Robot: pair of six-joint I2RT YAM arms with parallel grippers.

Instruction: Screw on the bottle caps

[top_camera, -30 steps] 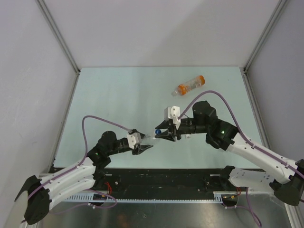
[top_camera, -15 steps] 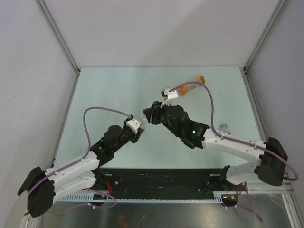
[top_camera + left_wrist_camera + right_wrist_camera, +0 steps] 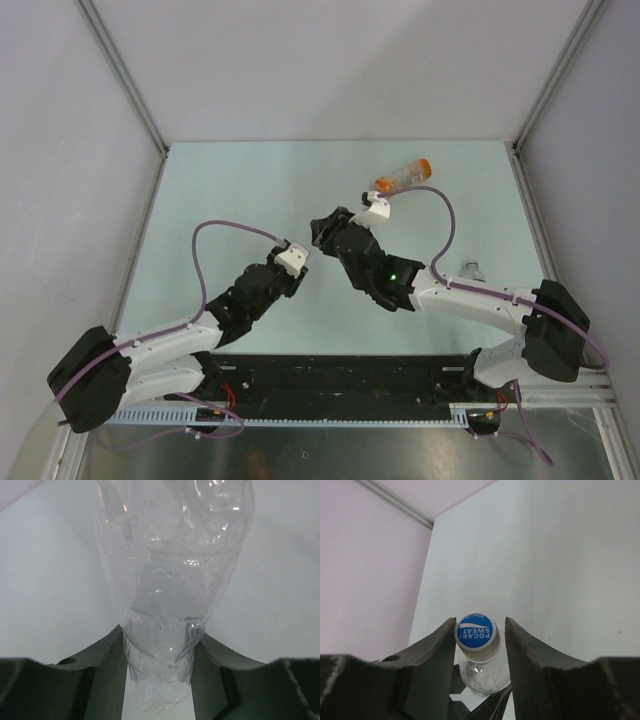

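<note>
My left gripper is shut on the lower body of a plain clear bottle, which points away from the camera. A white cap with a blue top sits on that bottle's neck. My right gripper stands round the cap: one finger touches it and the other finger is a small gap away. In the top view the left gripper and right gripper meet mid-table. An orange-tinted bottle lies on its side beyond them.
A small pale object lies on the table to the right of the right arm, too small to identify. Grey walls close in the left, back and right sides. A black rail runs along the near edge.
The right gripper has turned and reaches across nearly level. Both grippers with the clear bottle have shifted farther from the near edge.
</note>
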